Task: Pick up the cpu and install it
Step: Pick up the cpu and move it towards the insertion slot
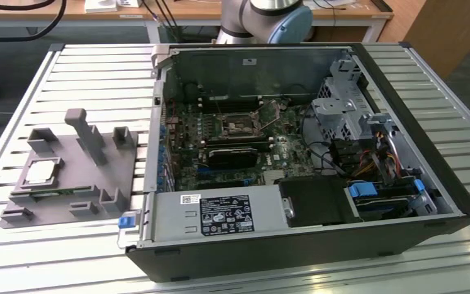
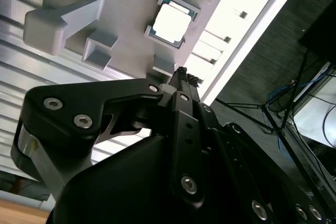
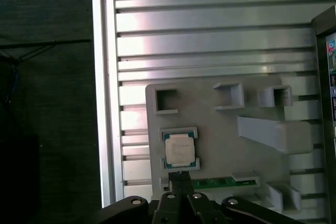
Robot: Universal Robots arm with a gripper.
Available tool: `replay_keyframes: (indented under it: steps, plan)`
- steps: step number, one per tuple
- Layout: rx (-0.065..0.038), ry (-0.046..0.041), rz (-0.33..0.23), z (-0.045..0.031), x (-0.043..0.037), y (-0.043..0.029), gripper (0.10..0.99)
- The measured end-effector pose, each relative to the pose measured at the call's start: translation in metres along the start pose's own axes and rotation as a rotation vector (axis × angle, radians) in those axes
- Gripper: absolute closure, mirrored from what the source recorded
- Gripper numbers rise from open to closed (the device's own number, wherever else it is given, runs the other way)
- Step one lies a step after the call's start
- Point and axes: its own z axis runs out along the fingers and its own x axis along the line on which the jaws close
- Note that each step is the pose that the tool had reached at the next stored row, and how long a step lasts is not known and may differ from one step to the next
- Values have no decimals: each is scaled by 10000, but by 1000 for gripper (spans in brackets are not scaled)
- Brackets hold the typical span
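Note:
The cpu (image 1: 42,172) is a small silvery square chip lying flat in a shallow nest on the grey plastic fixture (image 1: 76,190), at the exterior view's left beside the open computer case (image 1: 300,159). Both wrist views look down on the cpu (image 2: 169,23) (image 3: 180,150) from above. My gripper (image 3: 178,174) (image 2: 182,72) hovers over the fixture (image 3: 220,129), its black fingertips pressed together well above the chip and holding nothing. Inside the case, the motherboard's cpu socket (image 1: 239,125) lies with its metal frame raised.
The fixture carries upright posts (image 1: 88,135) and small pockets around the chip, and a green strip (image 3: 220,183) lies in a slot next to it. The slatted metal table (image 1: 22,257) ends close to the fixture, with dark floor beyond. The arm's base (image 1: 268,18) stands behind the case.

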Motion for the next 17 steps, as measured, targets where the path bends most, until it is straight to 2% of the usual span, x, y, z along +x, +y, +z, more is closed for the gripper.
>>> replay_keyframes:
  steps: [2,5,6,7,8,11,12,13,15,16,17]
  plan:
    - [0,1,0,9,0,-2,973]
    - [-1,0,0,20,0,-6,796]
    - [0,0,0,24,0,-7,796]
    - [-1,0,0,29,-1,-8,737]
    - [0,-1,0,33,-1,-9,737]
    - [-1,0,0,50,0,-12,561]
    - [-9,1,0,55,0,-13,561]
    - [-20,1,-1,61,-1,-13,506]
    - [-24,1,0,76,0,-14,506]
    - [-25,1,0,85,0,-14,443]
    - [-25,2,0,93,0,-14,443]
